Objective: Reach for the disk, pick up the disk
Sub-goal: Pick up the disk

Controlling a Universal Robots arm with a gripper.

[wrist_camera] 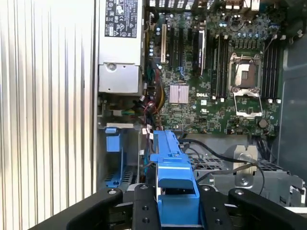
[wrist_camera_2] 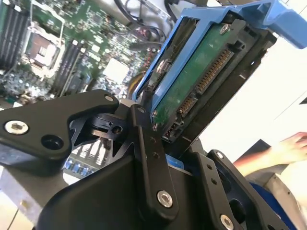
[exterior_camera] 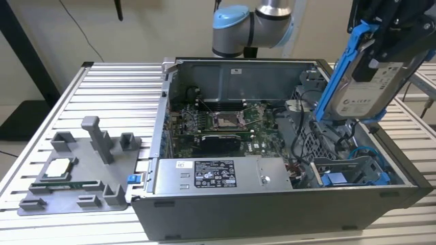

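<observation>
- The disk (exterior_camera: 364, 84) hung tilted above the open computer case (exterior_camera: 272, 204), lifted clear of it.
- Black fingers (wrist_camera: 146, 211) were clamped on the disk's blue bracket from both sides.

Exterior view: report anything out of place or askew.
The disk hangs tilted in the end effector above the open computer case, clear of its blue bay. In the second wrist view a person's hand shows beside the rig. Nothing looks damaged.
</observation>
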